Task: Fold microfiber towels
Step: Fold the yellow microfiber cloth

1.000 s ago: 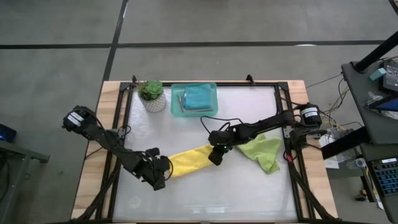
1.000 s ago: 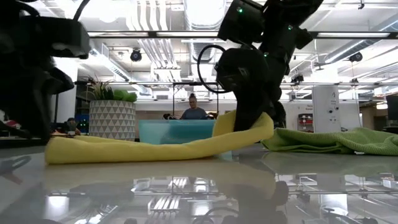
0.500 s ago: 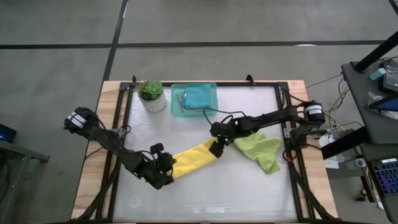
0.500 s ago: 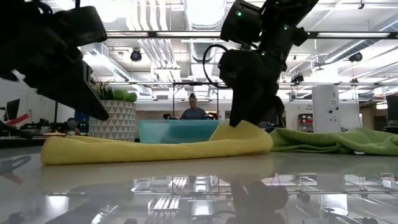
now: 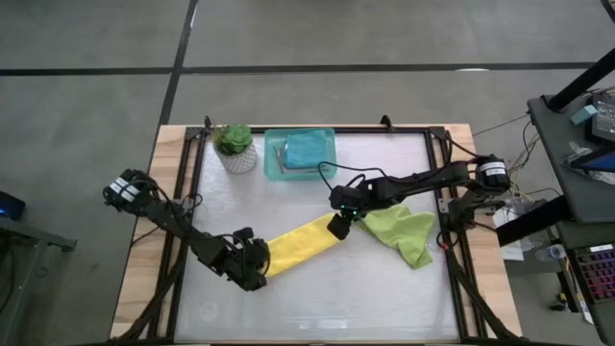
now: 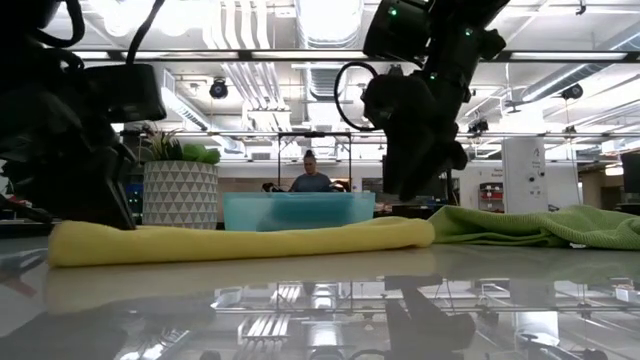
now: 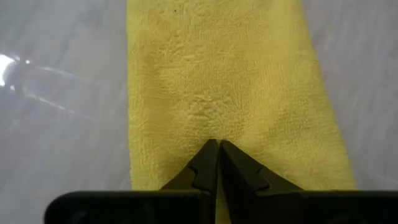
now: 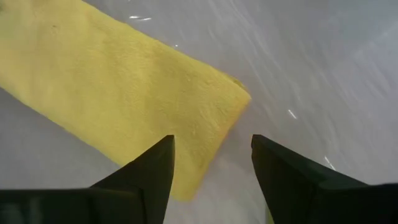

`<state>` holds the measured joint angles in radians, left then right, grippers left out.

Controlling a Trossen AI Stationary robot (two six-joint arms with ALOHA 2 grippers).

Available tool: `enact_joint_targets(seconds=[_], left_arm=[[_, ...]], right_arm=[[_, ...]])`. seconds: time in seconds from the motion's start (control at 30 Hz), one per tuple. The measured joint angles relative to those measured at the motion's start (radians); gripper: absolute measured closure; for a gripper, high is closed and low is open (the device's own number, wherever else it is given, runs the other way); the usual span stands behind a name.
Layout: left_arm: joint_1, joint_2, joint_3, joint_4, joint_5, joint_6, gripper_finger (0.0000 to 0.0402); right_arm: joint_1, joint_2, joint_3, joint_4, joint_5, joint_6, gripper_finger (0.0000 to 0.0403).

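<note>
Yellow towel (image 5: 301, 245) folded into long strip, lying flat and diagonal on table (image 5: 317, 298) mid-front. Left gripper (image 5: 252, 273) at strip's near-left end, fingers pinched together on cloth edge (image 7: 217, 163). Right gripper (image 5: 339, 225) just above strip's opposite end, fingers spread wide, holding nothing (image 8: 211, 163). Lime green towel (image 5: 404, 234) crumpled just right of strip. Teal-blue towel (image 5: 307, 150) in teal tray (image 5: 274, 165) at table rear, beside potted plant (image 5: 233, 146).

- Left gripper (image 5: 256, 274), on its dark jointed arm reaching in from the tabletop's left edge, sits low near the front edge, fingers (image 7: 214, 163) pressed together.
- Right gripper (image 5: 338, 225), mid-tabletop, hangs raised, fingers (image 8: 149, 171) spread apart.
</note>
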<state>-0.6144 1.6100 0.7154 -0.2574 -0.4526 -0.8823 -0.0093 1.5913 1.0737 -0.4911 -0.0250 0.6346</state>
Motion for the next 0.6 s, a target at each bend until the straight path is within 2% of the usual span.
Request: enact_joint_targets(seconds=[0.13,0.27,0.37,0.47,0.6], left_arm=[[0.0,-0.01,0.002,-0.038,0.065,-0.047,0.0396],[-0.001,-0.035,0.0,-0.044,0.152,-0.08,0.0396],[-0.002,-0.05,-0.001,-0.05,0.18,-0.081,0.0396],[-0.003,-0.062,0.006,-0.08,0.195,-0.081,0.0396],[-0.004,-0.083,0.012,-0.094,0.207,-0.072,0.0396]], right_arm=[[0.006,0.0,0.0,-0.012,-0.004,-0.009,0.0218],[0.007,0.0,0.02,-0.078,-0.009,-0.03,0.0254],[0.007,-0.001,0.032,-0.08,-0.009,-0.032,0.0274],[0.008,-0.002,0.036,-0.058,-0.034,-0.033,0.0275],[0.013,0.012,0.023,-0.006,-0.123,-0.032,0.0251]])
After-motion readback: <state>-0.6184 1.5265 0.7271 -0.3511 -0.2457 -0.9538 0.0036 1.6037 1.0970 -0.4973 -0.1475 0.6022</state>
